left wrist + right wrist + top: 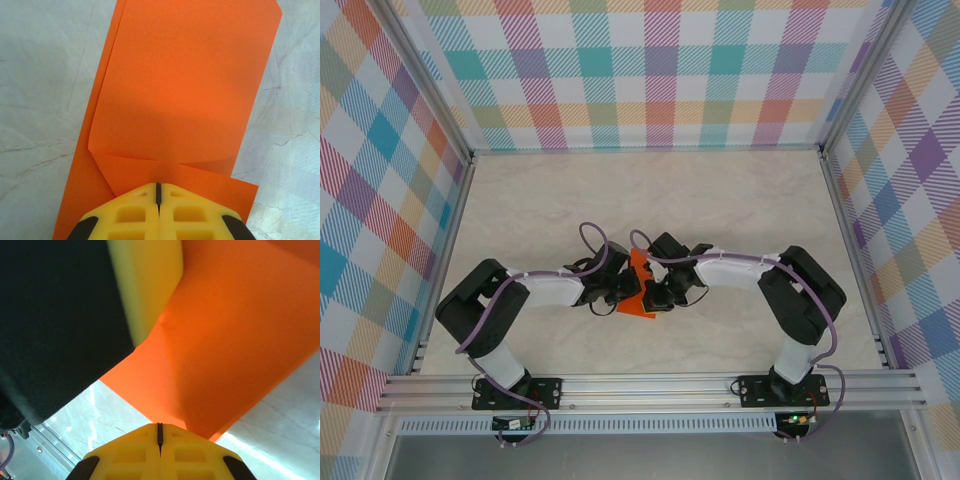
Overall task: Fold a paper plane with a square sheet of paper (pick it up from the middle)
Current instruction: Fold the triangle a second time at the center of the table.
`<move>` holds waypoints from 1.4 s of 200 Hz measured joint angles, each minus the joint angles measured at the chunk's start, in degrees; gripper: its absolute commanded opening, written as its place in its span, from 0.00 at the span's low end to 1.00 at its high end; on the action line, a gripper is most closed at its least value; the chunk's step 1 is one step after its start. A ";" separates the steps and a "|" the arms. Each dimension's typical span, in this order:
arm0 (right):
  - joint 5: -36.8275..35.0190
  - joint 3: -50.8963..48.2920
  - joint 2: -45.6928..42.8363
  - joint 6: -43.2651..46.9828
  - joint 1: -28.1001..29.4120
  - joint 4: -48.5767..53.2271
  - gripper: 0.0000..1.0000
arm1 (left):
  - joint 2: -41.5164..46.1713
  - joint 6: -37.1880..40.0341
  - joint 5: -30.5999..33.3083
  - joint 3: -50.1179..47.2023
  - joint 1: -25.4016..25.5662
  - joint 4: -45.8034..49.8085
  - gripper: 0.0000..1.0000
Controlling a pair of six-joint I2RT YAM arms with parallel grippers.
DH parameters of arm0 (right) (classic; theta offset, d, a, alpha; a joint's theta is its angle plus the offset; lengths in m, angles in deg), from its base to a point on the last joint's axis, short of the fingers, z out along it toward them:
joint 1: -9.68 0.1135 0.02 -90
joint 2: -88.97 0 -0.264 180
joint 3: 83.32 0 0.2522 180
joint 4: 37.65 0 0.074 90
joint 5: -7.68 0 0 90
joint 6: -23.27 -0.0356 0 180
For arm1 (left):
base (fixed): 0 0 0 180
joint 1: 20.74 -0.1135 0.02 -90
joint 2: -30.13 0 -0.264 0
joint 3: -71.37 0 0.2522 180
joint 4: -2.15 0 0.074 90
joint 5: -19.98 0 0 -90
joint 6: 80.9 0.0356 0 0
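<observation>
The square sheet of paper (pixel 640 304) is bright orange and lies partly folded on the pale table between the two arms. In the left wrist view the sheet (pixel 185 90) is a long strip with a big flap folded over it and a slanted crease near the tips. My left gripper (pixel 158 187) is shut, its yellow tips resting over the sheet's near end. My right gripper (pixel 160 426) is shut too, at the edge of the sheet (pixel 240 340). The left arm's yellow finger (pixel 150 285) presses on the paper. Both grippers (pixel 617 297) (pixel 657 297) nearly touch.
The marbled tabletop (pixel 720 200) stretches behind the arms. Checkered walls (pixel 660 70) close off the back and both sides. An aluminium rail (pixel 650 385) runs along the near edge, carrying both arm bases. Purple cables (pixel 590 235) loop above the wrists.
</observation>
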 measured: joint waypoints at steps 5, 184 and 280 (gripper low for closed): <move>-0.04 0.07 0.02 -0.07 0.20 0.04 0.00 | 0.00 0.00 0.00 0.00 0.00 0.00 0.00; -6.05 1.51 2.34 -0.98 0.76 2.64 0.00 | 0.07 -0.68 0.50 0.13 0.13 0.42 0.00; -3.30 -4.61 -1.11 0.33 -0.17 -2.10 0.00 | 0.07 -0.66 1.62 0.31 0.22 0.83 0.00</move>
